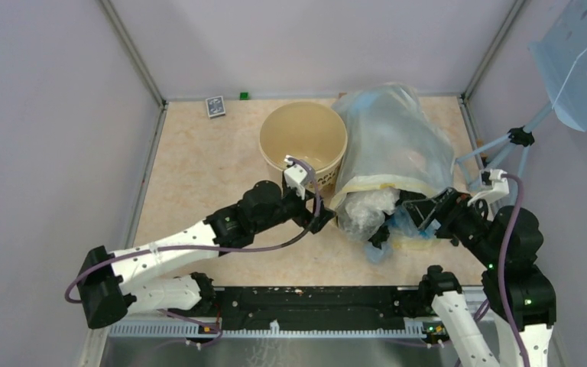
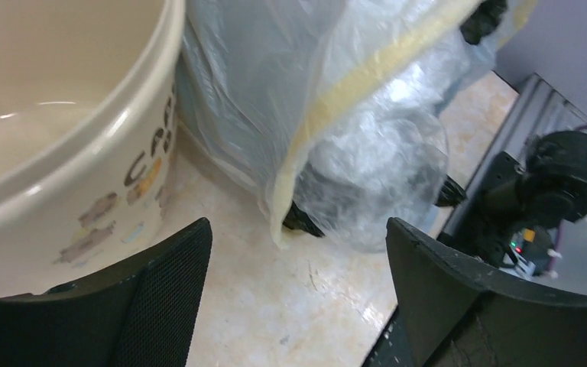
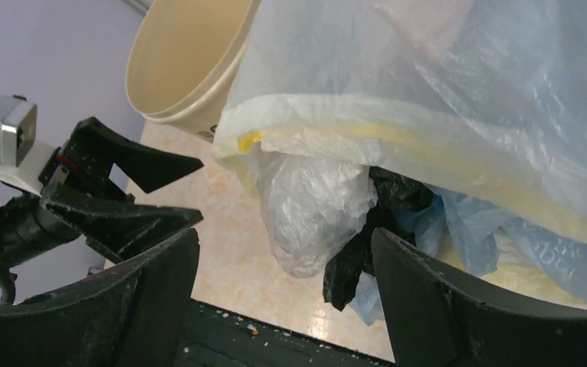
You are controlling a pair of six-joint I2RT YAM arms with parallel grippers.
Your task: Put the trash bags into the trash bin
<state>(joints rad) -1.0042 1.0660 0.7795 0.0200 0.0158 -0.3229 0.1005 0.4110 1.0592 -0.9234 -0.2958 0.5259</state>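
Note:
The cream trash bin stands upright at the back centre, its printed side close in the left wrist view. Against its right side lies a large translucent sack with a yellow hem. Trash bags spill from the sack's mouth: a crumpled clear one, a black one and a blue one. My left gripper is open well above bare table just left of the clear bag. My right gripper is open at the sack's mouth, holding nothing.
A small blue card box and a green cube lie by the back wall. A light-blue perforated panel hangs at the upper right. A black rail runs along the near edge, and walls close in the sides.

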